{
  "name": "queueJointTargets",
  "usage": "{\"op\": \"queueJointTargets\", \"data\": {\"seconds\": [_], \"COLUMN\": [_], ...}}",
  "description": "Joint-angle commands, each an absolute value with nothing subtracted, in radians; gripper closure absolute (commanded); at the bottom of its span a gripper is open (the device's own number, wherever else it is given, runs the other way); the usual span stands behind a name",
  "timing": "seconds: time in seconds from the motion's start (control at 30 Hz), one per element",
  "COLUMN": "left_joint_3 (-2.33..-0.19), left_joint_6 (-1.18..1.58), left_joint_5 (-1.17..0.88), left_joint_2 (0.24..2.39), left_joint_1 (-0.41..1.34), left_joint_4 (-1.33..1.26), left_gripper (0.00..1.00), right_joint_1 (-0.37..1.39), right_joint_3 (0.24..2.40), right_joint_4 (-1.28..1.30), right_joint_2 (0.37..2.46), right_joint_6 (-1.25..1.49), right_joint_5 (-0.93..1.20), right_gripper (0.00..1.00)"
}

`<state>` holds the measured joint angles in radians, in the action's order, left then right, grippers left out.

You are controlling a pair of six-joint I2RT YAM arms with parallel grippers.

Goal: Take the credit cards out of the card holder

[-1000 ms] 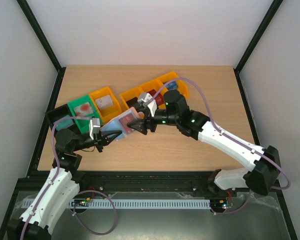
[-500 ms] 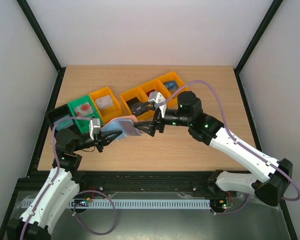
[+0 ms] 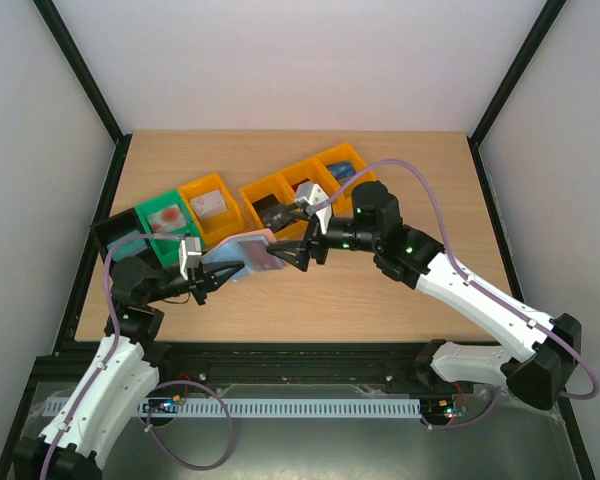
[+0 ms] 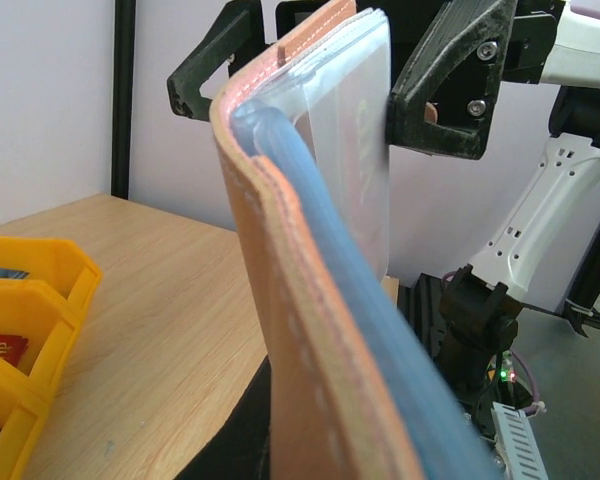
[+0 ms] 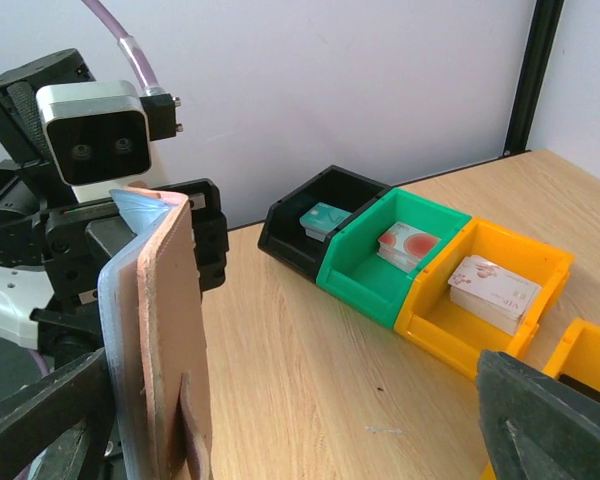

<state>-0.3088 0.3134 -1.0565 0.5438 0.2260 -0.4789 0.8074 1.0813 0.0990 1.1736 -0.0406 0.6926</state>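
Nothing readable shows. The clear sleeve [image 4: 365,130] inside the card holder [image 3: 245,250] carries faint print, too blurred in the left wrist view to make out. The cards in the bins bear marks too small to read: a teal card in the black bin [image 5: 290,235], a white card with a red blot in the green bin [image 5: 365,282], and a pale card with reddish print in the yellow bin [image 5: 435,328].

In the top view the card holder is held above the table [image 3: 400,310], at about 8 o'clock from the table's centre. It stands on edge, tan outside and light blue inside. The first three bins lie at its 10 to 11 o'clock. A row of three more orange-yellow bins [image 3: 255,190] runs off at 1 o'clock. The bare wood from 3 o'clock round to 6 o'clock of the table is open room, and so is the near edge.

The left gripper [image 3: 205,272], at the holder's 8 o'clock, is clamped tight on its lower end. The right gripper [image 3: 290,256], at the holder's 3 o'clock, has its fingers [image 4: 450,80] spread wide, one on each side of the holder's free end. One sits just beside the clear sleeve. Whether it touches cannot be told.
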Motion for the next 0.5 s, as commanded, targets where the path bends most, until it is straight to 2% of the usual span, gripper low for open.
{"op": "queueJointTargets", "data": {"seconds": [0.0,0.47], "left_joint_3": [-0.325,-0.321], "left_joint_6": [0.291,0.285], "left_joint_5": [-1.062,-1.060], "left_joint_2": [0.531,0.531], "left_joint_1": [0.225,0.224], "left_joint_4": [-0.500,-0.496], "left_gripper": [0.98,0.98], "right_joint_1": [0.791,0.790], "right_joint_3": [1.080,1.098], "right_joint_4": [0.093,0.101], "right_joint_2": [1.148,1.150], "right_joint_6": [-0.040,-0.040], "right_joint_5": [0.679,0.745], "right_gripper": [0.06,0.05]}}
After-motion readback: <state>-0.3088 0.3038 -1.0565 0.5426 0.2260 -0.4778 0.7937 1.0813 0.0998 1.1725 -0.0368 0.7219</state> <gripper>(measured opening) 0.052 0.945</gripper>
